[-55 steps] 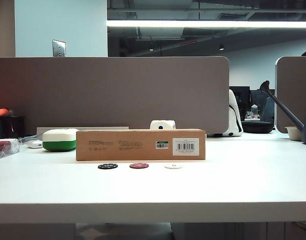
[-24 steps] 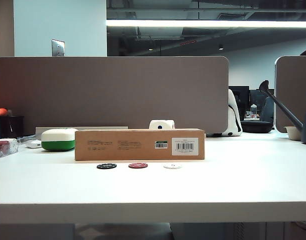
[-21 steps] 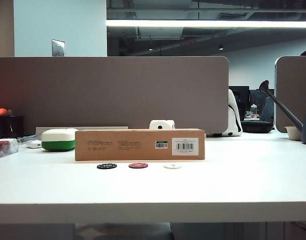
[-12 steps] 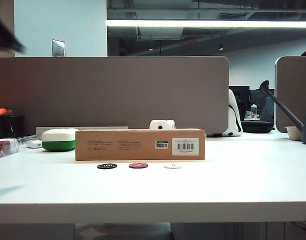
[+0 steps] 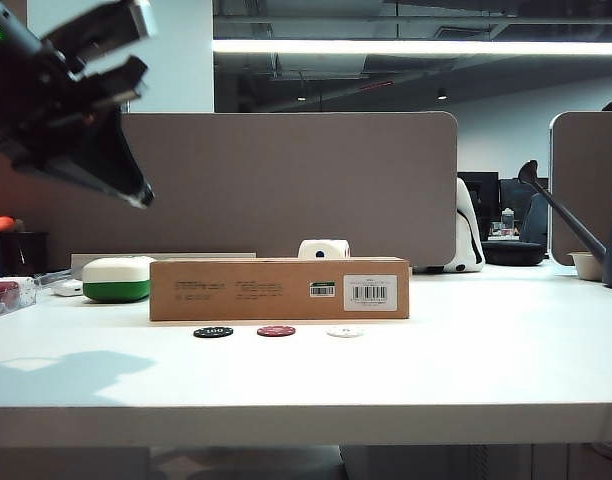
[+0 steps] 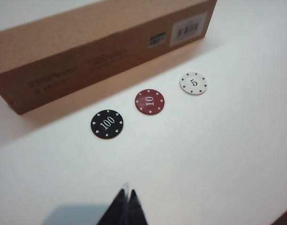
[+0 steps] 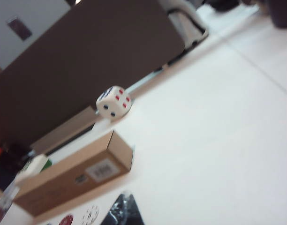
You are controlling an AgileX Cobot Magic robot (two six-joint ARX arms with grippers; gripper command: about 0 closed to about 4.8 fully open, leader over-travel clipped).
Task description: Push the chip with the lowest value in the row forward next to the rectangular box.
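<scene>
my left gripper [image 6: 126, 205] hangs high over the table's [image 5: 486, 370] left side, fingers closed, empty. my right gripper's [image 7: 122, 211] fingers look closed too. the chip [image 6: 193, 83] marked 5 lies just before the rectangular box [image 6: 96, 51].

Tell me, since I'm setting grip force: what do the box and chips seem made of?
The rectangular box looks like matte brown cardboard with printed labels. The white chip, red chip and black chip look like smooth moulded plastic, possibly clay composite.
</scene>
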